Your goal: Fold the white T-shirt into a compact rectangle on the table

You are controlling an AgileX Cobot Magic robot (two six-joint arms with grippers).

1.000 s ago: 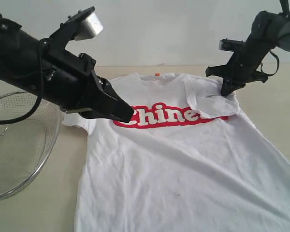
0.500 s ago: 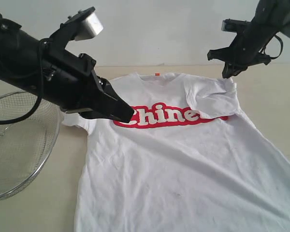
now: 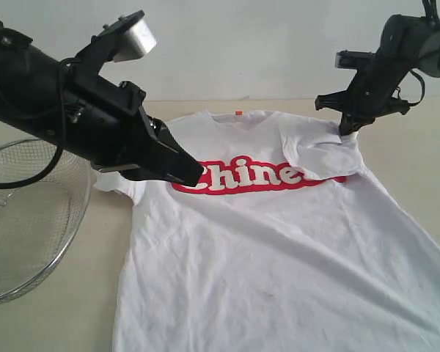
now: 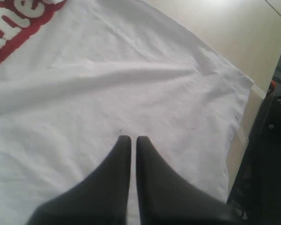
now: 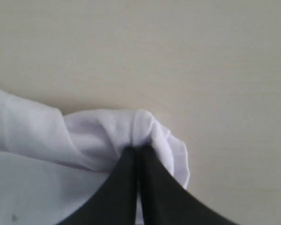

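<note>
Backdrop: Pale wall behind a beige bench (image 3: 418,147); a wire basket (image 3: 29,220) sat well out past the left end of the red band (image 3: 264,176).
Shirt: the white shirt (image 3: 279,242) lay chest-up on the bench, with the collar tag (image 3: 238,113) on the band's far side and the hem on its near side.
Long axis: it ran collar to hem, square across the red band.
Folded sleeve: the sleeve (image 3: 319,150) on the right arm's side was turned in over the chest, its lower edge covering the right end of the band.
Right fingers: the right fingers (image 3: 346,128) were together, and by the wrist view (image 5: 129,157) they were clamped on a bunched fold of that sleeve, just beyond the band's right end on its far side.
Left fingers: the left fingers (image 3: 191,172) were together on nothing (image 4: 124,143), hanging over the band's left end above plain cloth; they did not touch it.
Other sleeve: it stuck out flat past the band's left end, partly hidden under the left arm.
Deciding relation: the held fold lay on the right arm's side, so that arm looked the one placed to carry it inward toward the band's middle, across the long axis; the left was the nearer arm for the flat sleeve.
</note>
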